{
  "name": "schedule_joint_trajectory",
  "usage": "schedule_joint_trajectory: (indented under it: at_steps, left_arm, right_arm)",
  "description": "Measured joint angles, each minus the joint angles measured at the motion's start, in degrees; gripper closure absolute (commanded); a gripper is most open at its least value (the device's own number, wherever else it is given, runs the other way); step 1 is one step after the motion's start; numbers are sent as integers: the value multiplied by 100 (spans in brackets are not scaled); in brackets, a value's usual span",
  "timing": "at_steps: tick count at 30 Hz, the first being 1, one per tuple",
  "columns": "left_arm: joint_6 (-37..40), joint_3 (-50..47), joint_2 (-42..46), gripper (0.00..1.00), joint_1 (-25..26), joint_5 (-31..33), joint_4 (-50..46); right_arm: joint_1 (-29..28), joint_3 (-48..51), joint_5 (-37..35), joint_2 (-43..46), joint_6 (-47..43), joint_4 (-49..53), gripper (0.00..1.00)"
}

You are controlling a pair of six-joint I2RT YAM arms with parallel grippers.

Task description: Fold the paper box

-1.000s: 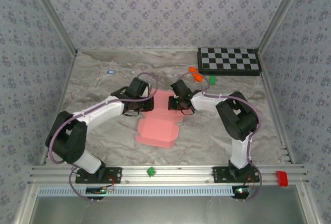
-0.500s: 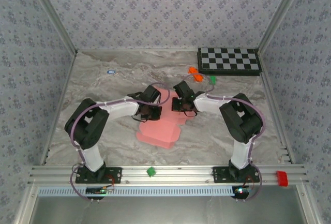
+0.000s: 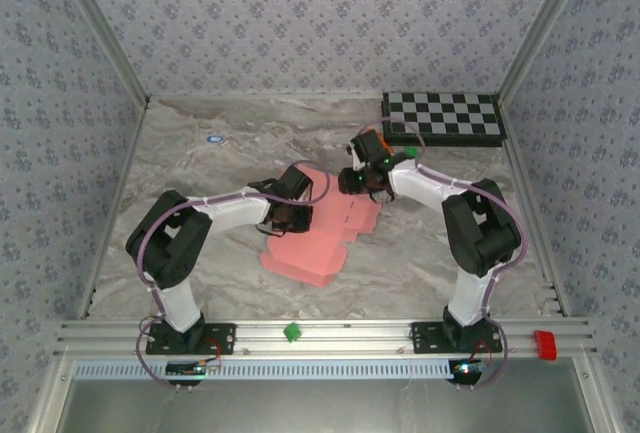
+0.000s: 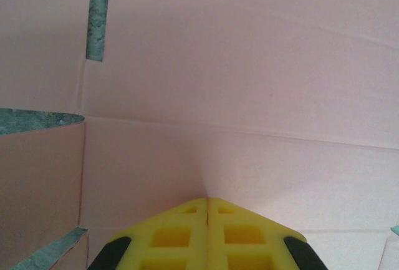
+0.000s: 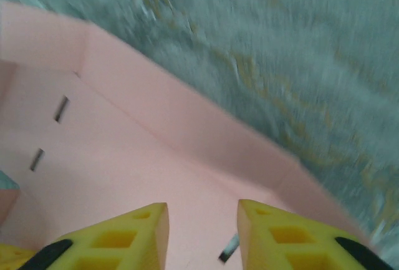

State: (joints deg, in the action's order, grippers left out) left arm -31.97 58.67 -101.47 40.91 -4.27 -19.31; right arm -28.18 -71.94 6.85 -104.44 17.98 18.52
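Observation:
The salmon-pink paper box lies mostly flat on the marble table, flaps spread. My left gripper rests on its left part; in the left wrist view its yellow fingers are shut together with the tips pressed on the card, nothing between them. My right gripper hovers over the box's far right flap; in the right wrist view it stands open above the pink card, whose far edge is folded up a little.
A checkerboard lies at the back right. Small orange pieces and a green block sit beside the right arm. A blue spot marks the back left. A green block and a red one sit on the front rail.
My left gripper has come down from the box's far left onto the card. My right gripper has drawn back towards the far right, and the box's right flap has shifted that way.

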Motion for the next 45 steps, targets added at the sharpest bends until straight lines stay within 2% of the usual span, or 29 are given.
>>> schedule_joint_trajectory:
  at_steps: [7,14,35,45]
  left_arm:
    - [4,-37,2,100,15,72,76]
    - [2,-76,11,100,15,94,179]
    - [0,-76,11,100,15,96,179]
    - [0,-76,11,100,15,96,179]
  right_arm:
    - [424,-1222,763,-791,-1097,455,56]
    - [557,-2135,1390,-1665,-1915,1062,56]
    - [581,-3104,1851,-2570,-2651,2098,53]
    - [581,-3377,2151,-2815,-2955,2509,66]
